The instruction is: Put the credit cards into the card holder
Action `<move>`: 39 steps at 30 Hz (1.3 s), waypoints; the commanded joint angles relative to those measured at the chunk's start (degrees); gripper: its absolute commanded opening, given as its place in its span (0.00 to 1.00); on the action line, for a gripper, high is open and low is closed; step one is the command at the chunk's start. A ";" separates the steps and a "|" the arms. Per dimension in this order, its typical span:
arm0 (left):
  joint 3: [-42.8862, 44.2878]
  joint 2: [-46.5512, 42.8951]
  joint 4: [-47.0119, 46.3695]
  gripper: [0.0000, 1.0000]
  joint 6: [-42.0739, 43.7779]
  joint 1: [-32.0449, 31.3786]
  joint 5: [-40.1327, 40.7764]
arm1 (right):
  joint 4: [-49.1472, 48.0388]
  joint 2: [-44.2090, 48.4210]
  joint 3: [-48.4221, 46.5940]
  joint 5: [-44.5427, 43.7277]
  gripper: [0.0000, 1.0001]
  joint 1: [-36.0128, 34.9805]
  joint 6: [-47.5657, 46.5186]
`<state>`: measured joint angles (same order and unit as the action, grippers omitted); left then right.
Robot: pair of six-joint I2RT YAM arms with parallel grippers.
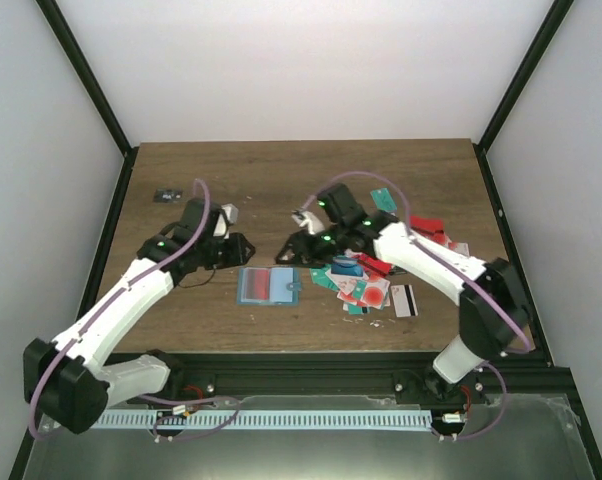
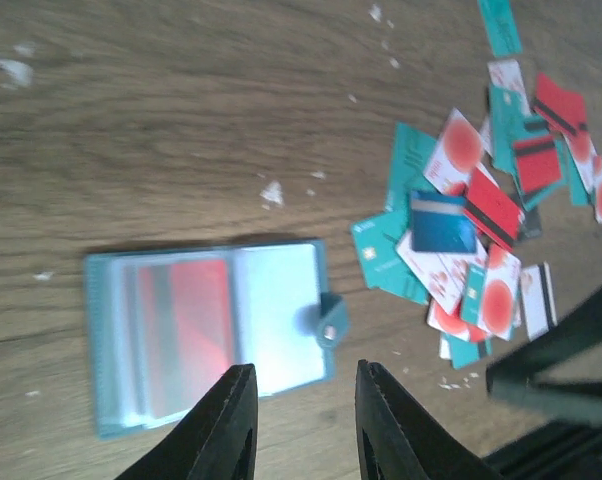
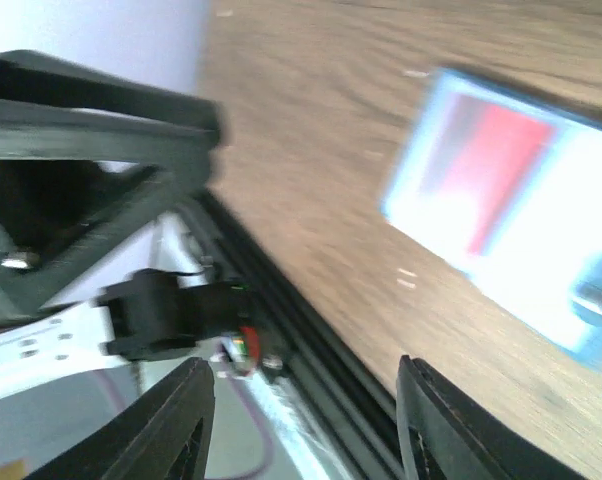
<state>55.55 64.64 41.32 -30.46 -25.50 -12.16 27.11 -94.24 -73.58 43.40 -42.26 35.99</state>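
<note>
1. The left gripper (image 2: 306,430) is nearest the left wrist camera. Its two fingers stand apart with nothing between them, well above the table, beyond the far edge of the card holder (image 2: 211,340).
2. The card holder lies flat and open on the table (image 1: 281,170), between the two grippers in the top view. Its long axis runs left to right, a red card shows inside a sleeve, and its snap tab (image 2: 329,322) points toward the pile.
3. The right gripper (image 3: 311,430) is also spread wide and empty. In its blurred view the holder sits ahead and to one side.
4. The credit cards (image 1: 366,285) lie in a loose heap to the right of the holder and apart from it, partly under the right arm. That arm looks nearer for a pick.
5. The cards overlap and lie flat, so lifting one edge looks awkward. A small dark object (image 1: 164,194) sits well apart at the far left.
</note>
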 commanded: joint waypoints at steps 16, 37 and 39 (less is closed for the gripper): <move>14.10 33.35 -15.03 0.34 -1.66 -19.97 -9.87 | 20.83 17.64 24.40 -34.36 0.97 20.82 2.02; 16.79 39.36 -13.66 0.35 -0.52 -20.77 -9.23 | 23.97 -3.34 13.36 -42.10 0.98 20.88 6.11; 16.26 39.17 -13.74 0.35 -0.31 -20.78 -9.11 | 23.32 -4.24 14.19 -42.48 0.93 20.86 6.19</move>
<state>72.93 103.92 27.07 -32.18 -46.22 -21.87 49.89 -96.92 -58.48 3.66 -21.56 41.23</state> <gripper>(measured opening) 0.351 0.973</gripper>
